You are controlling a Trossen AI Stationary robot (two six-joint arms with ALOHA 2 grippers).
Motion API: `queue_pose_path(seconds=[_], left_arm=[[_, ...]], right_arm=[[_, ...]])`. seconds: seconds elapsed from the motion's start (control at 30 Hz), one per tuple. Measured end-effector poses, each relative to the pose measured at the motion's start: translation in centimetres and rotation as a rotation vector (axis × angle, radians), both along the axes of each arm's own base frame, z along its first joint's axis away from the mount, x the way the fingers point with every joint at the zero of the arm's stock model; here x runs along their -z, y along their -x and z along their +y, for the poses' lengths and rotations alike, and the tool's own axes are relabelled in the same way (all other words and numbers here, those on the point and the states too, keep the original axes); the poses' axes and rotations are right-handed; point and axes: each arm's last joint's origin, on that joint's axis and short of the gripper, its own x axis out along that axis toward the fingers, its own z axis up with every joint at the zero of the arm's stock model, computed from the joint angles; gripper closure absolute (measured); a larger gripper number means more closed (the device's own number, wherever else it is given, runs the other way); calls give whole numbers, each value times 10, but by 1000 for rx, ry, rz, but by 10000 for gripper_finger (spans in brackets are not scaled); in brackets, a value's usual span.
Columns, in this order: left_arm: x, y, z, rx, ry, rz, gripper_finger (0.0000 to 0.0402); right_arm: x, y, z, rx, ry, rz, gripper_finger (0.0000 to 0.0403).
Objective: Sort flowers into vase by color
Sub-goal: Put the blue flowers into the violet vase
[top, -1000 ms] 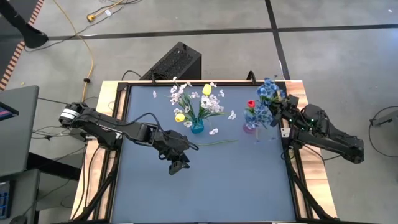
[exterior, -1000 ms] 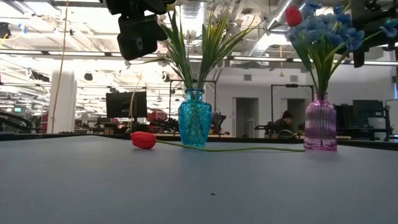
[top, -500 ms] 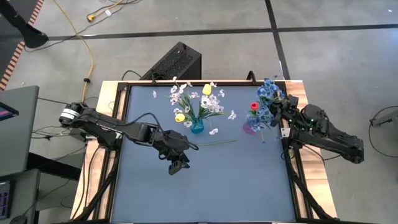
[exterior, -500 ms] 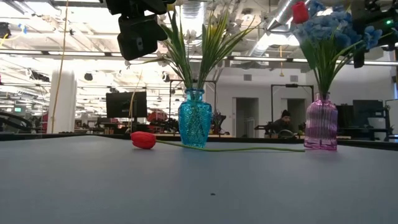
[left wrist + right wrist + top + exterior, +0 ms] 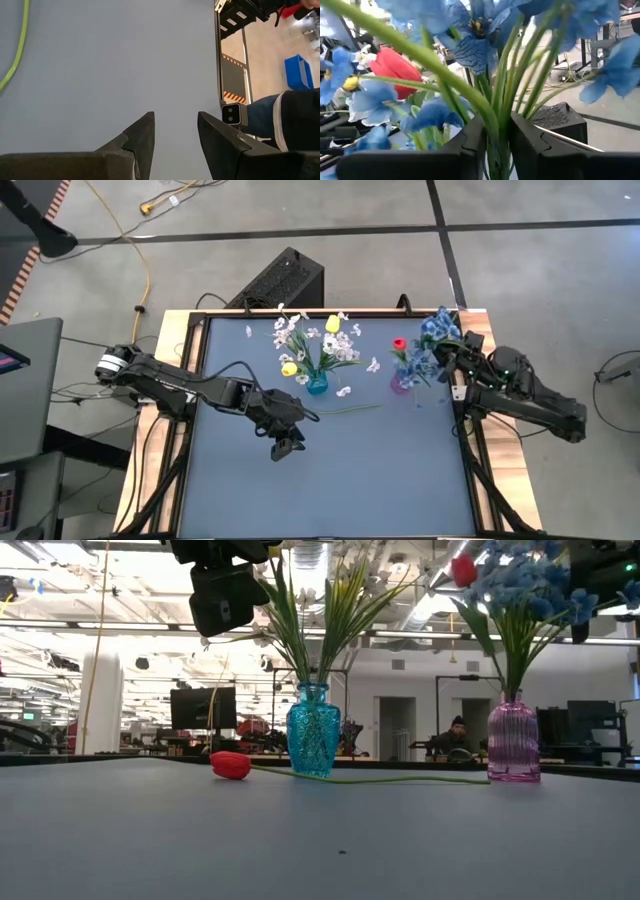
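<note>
A blue vase (image 5: 317, 384) holds white sprays and yellow buds. A pink vase (image 5: 400, 385) holds blue sprays and a red bud (image 5: 398, 343). One red tulip (image 5: 230, 765) lies on the table in front of the blue vase, its stem (image 5: 345, 410) running toward the pink vase. My right gripper (image 5: 452, 363) is at the pink vase's bouquet, shut on green stems of the blue blossoms (image 5: 480, 47). My left gripper (image 5: 285, 445) hovers open above the mat, near the lying tulip's bud end. My right gripper pinches a few green stems (image 5: 496, 112) of the blue spray between its two fingers (image 5: 472, 142), below the blossoms. It comes level from the table's right side, fingers across the stems. The stems run down toward the pink vase's neck (image 5: 513, 698); the spray leans.
The dark mat is bordered by a raised black frame (image 5: 470, 460) and wooden table edges. A black box (image 5: 280, 280) sits beyond the far edge. A small white blossom (image 5: 343, 391) sticks out from the blue vase's bouquet. Open mat stretches toward the near edge.
The bouquet in the pink vase has swayed with my right gripper: the red bud and blue blossoms swung toward the table's right, then back to the left, where they now lean. The pink vase shifted slightly left. The left arm has kept still.
</note>
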Motion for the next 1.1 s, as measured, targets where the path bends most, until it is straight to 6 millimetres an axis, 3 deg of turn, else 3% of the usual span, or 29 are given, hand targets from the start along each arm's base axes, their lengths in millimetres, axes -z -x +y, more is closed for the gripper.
queue_pose_path(seconds=[0.53, 0.73, 1.1], left_arm=[[0, 0, 0, 9, -12, -6, 264], [0, 0, 0, 9, -12, -6, 264], [0, 0, 0, 14, -20, -11, 264]], right_arm=[[-18, 15, 7, -42, -196, 140, 166], [-34, 11, 6, -63, -264, 187, 157], [-67, -5, 3, -100, -400, 469, 156]])
